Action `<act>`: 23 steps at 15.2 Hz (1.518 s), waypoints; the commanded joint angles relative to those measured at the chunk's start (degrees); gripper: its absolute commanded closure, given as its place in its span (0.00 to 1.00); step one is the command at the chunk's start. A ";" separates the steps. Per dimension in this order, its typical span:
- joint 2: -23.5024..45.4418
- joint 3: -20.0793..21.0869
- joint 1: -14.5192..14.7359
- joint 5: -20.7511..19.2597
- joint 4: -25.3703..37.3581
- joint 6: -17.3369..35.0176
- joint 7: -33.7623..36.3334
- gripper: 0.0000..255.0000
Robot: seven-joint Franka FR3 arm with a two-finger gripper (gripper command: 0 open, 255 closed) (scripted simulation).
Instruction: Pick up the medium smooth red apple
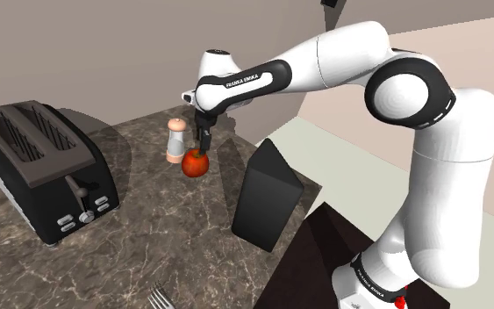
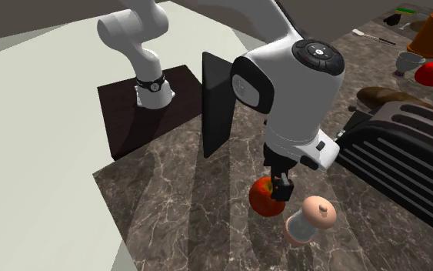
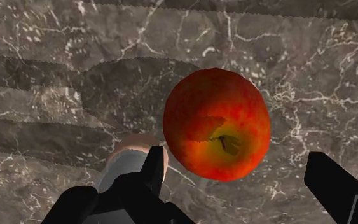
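Note:
A red apple (image 1: 196,163) with yellowish patches sits on the dark marbled counter (image 1: 157,246). My black gripper (image 1: 204,140) hangs straight above it, pointing down. In the second exterior view the gripper (image 2: 281,183) covers the apple's (image 2: 264,200) top. In the wrist view the apple (image 3: 217,124) lies stem-up between the fingers. The gripper (image 3: 241,181) is open, its left fingertip (image 3: 153,168) and right fingertip (image 3: 329,178) standing apart and clear of the fruit.
A pale shaker (image 1: 176,138) stands just beside the apple, close to one finger (image 2: 308,219). A black toaster (image 1: 43,167) is at the shoulder view's left and an upright black box (image 1: 267,193) near the stand. A fork (image 1: 159,300) lies at the front edge.

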 commanded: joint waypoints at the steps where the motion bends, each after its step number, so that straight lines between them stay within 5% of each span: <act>1: 1.04 0.03 -0.10 0.08 -0.06 1.12 -0.18 0.00; 4: 1.71 0.06 -0.12 0.14 -0.30 2.03 -0.24 0.00; 5: 1.63 0.07 -0.09 0.13 -0.42 2.07 -0.21 1.00; 14: 1.72 0.06 -0.12 0.14 -0.29 2.03 -0.24 1.00; 23: -1.87 -0.12 -0.02 -0.19 1.48 -3.32 0.06 1.00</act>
